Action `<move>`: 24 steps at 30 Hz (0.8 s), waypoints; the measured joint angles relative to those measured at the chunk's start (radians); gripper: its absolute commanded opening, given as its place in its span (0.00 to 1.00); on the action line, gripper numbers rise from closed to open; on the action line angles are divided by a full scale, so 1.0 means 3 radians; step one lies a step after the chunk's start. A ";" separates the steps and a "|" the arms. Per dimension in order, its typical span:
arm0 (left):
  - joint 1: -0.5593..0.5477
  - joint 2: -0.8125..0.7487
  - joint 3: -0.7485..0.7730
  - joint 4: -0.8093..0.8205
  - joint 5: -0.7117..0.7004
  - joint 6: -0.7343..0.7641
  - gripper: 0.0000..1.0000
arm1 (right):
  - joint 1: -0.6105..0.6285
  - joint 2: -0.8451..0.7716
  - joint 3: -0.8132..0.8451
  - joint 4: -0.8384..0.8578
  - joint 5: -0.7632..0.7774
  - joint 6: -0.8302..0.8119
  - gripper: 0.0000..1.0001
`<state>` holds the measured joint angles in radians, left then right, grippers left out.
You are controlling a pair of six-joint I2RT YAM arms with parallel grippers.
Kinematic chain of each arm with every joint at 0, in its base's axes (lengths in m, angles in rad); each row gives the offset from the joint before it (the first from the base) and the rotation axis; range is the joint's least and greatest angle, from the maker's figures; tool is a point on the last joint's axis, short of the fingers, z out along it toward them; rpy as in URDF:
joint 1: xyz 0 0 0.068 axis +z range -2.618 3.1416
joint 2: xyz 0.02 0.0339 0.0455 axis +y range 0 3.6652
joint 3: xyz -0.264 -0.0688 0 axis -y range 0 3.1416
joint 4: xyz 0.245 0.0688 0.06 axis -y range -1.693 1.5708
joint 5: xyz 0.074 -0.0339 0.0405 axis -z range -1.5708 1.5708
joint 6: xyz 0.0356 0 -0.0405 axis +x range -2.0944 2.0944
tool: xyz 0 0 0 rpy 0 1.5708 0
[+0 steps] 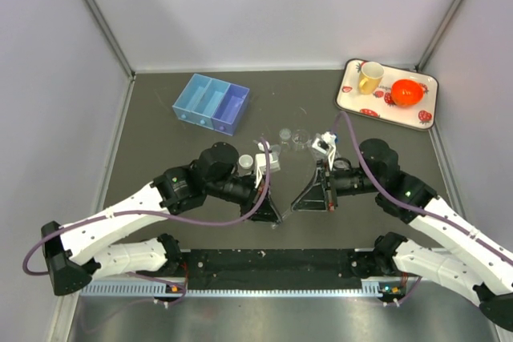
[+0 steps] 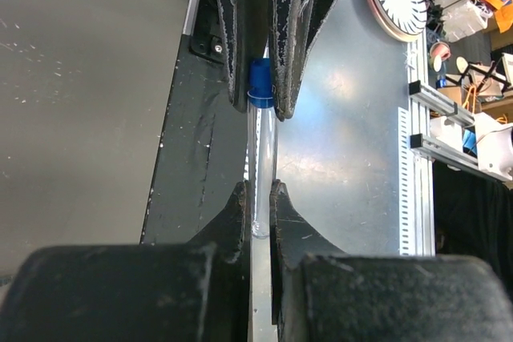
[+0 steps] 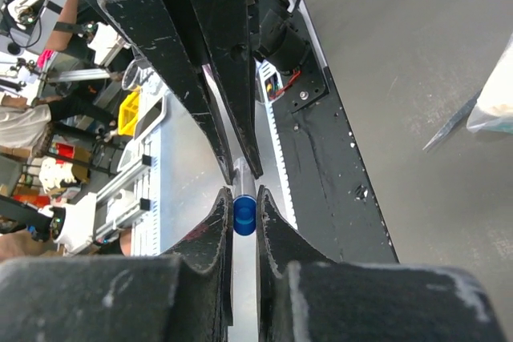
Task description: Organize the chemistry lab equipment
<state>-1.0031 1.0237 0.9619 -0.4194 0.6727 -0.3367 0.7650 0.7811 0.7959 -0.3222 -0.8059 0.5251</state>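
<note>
A small clear tube with a blue cap is held between both grippers well above the table. My left gripper [image 2: 258,191] is shut on the tube's clear lower end [image 2: 261,150]. My right gripper [image 3: 244,198] is shut on the blue cap [image 3: 244,215]; the cap also shows in the left wrist view [image 2: 260,84]. In the top view the two grippers meet tip to tip, left [image 1: 273,215] and right [image 1: 298,201], and the tube is barely visible. The blue three-compartment tray [image 1: 212,102] lies at the back left. Two tiny clear beakers [image 1: 284,132] [image 1: 300,135] and the clear rack [image 1: 268,158] stand behind the arms.
The white strawberry-patterned tray [image 1: 388,95] at the back right holds a yellow mug [image 1: 369,78] and an orange bowl [image 1: 408,92]. A small bag of white material [image 3: 497,98] shows at the right edge of the right wrist view. A black strip [image 1: 264,262] runs along the near edge.
</note>
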 measured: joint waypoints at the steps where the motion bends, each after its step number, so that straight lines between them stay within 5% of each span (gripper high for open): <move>1: 0.0024 0.0000 -0.0004 -0.0003 0.0017 0.0004 0.33 | 0.0000 0.0000 -0.0010 0.0009 0.0014 0.0000 0.00; 2: 0.0041 0.0000 -0.0004 -0.0009 0.0019 0.0022 0.53 | 0.0000 0.0000 -0.0013 0.0009 0.0032 0.0003 0.00; 4: 0.0086 0.0000 -0.0004 -0.0025 -0.0029 0.0037 0.73 | 0.0001 0.0003 -0.0013 0.0013 0.0050 0.0003 0.00; 5: 0.0113 0.0000 -0.0003 -0.0036 -0.0057 0.0047 0.95 | 0.0003 0.0003 -0.0013 0.0013 0.0056 0.0003 0.00; 6: 0.0145 0.0000 -0.0003 -0.0057 -0.0121 0.0029 0.99 | 0.0003 0.0003 -0.0013 0.0013 0.0076 0.0001 0.00; 15: 0.0202 -0.0066 0.0072 -0.0314 -0.0819 0.0014 0.98 | 0.0003 0.0170 0.0108 -0.0356 0.0899 -0.0182 0.00; 24: 0.0202 -0.0598 0.0058 -0.0478 -0.1584 -0.0017 0.98 | -0.0104 0.0556 0.0683 -0.1002 0.2827 -0.0535 0.00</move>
<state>-0.9424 0.8444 0.9794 -0.5629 0.1974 -0.3416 0.7338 0.9478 1.0008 -0.6228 0.0422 0.3645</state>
